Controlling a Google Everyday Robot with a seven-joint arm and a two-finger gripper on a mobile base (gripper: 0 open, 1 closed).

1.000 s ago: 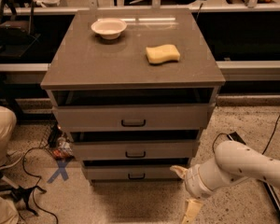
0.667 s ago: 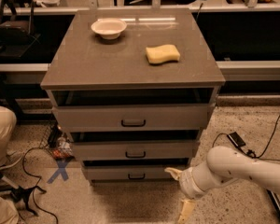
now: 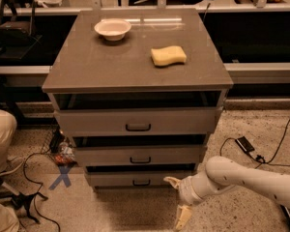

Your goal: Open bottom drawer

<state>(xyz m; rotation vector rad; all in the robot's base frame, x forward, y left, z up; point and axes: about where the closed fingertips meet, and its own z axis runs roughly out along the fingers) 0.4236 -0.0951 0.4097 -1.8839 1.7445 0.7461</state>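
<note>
The bottom drawer (image 3: 111, 180) is the lowest of three grey fronts in the cabinet, with a small black bar handle (image 3: 141, 182) at its centre. Its front stands slightly out, with a dark gap above it. My gripper (image 3: 177, 200) is on a white arm coming in from the right, low by the floor. It is open and empty, with one cream finger (image 3: 171, 181) just right of the bottom drawer's handle and the other (image 3: 181, 218) lower, over the floor.
The middle drawer (image 3: 140, 155) and top drawer (image 3: 137, 121) also stand slightly out. A white bowl (image 3: 112, 29) and a yellow sponge (image 3: 168, 55) lie on the cabinet top. Cables and a black adapter (image 3: 245, 144) lie on the floor right; a blue X mark (image 3: 62, 176) and clutter left.
My arm and gripper have moved left, closer to the bottom drawer's front. The drawers have not moved.
</note>
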